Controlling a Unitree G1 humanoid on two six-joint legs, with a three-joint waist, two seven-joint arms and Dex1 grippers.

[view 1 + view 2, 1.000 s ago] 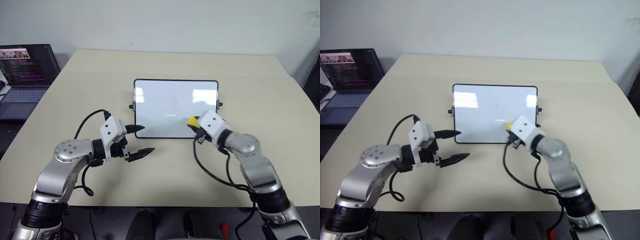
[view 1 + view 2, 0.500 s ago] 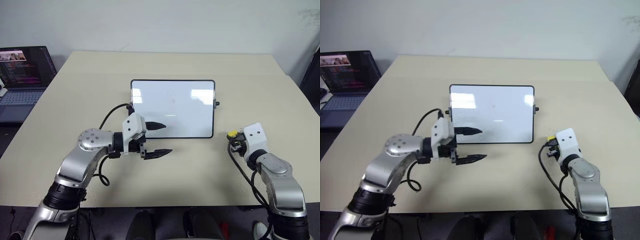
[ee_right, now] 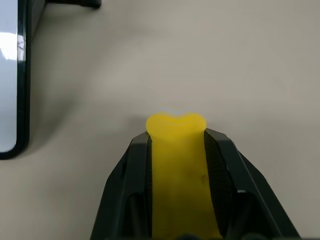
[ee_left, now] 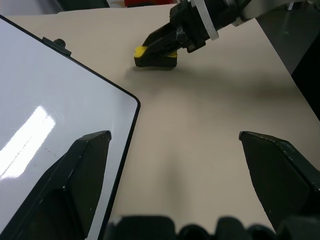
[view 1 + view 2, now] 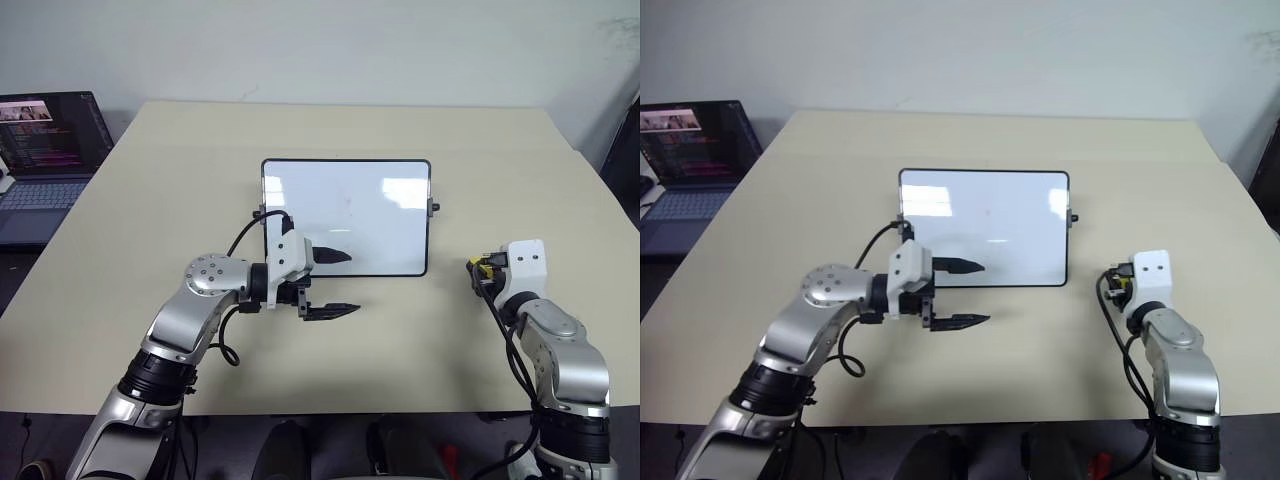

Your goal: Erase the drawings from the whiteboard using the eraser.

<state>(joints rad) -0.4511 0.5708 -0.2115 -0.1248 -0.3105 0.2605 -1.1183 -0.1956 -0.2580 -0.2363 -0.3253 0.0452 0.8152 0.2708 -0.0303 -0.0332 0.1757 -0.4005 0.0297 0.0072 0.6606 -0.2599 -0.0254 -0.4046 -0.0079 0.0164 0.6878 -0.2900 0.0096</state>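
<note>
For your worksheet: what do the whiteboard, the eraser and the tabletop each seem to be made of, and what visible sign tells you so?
Whiteboard: glossy coated white panel, since bright glare patches mirror on it; its thin black frame looks like plastic.
Eraser: matte yellow block, probably foam or soft plastic, with no shine while clamped in the right gripper; a black underside shows in the left wrist view.
Tabletop: smooth beige laminate, apparently, with even colour and a faint sheen.

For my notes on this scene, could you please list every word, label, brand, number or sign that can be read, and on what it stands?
No text here can be read.
Laptop screen: coloured lines that look like text, too small to read.
Whiteboard: no writing visible, a faint reddish trace and glare patches.
Eraser: plain yellow, no label.
</note>
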